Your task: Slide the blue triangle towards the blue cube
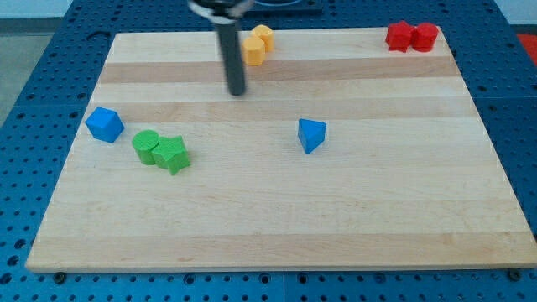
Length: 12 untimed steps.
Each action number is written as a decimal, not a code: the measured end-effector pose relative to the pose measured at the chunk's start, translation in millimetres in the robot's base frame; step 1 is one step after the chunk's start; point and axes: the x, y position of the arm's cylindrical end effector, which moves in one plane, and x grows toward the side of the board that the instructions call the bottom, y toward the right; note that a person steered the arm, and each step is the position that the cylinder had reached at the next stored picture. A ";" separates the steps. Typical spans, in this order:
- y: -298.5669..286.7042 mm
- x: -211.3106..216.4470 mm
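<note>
The arm carried no jaws at all, only a dark rod, so there was nothing to stand apart or together. Its tip rested on the wooden surface near the view's top, just below and left of two yellow blocks, touching nothing.

The blue triangle lay near the middle of the surface, below and to the right of the tip. The blue cube sat far off at the view's left edge, with a green cylinder and a green star-like block touching each other just to its lower right.

The tip stood on the cube's side of the triangle, so a direct approach would likely have shoved it rightward, away from the goal. It needed to circle to the triangle's right first. An off-centre push could have spun the wedge aside, and a path sagging downward risked running into the green pair.
</note>
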 end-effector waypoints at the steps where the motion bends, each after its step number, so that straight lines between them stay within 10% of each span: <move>1: 67.5 40.9; 4: 135.8 122.7; 7: 11.9 92.0; 12: 154.0 44.8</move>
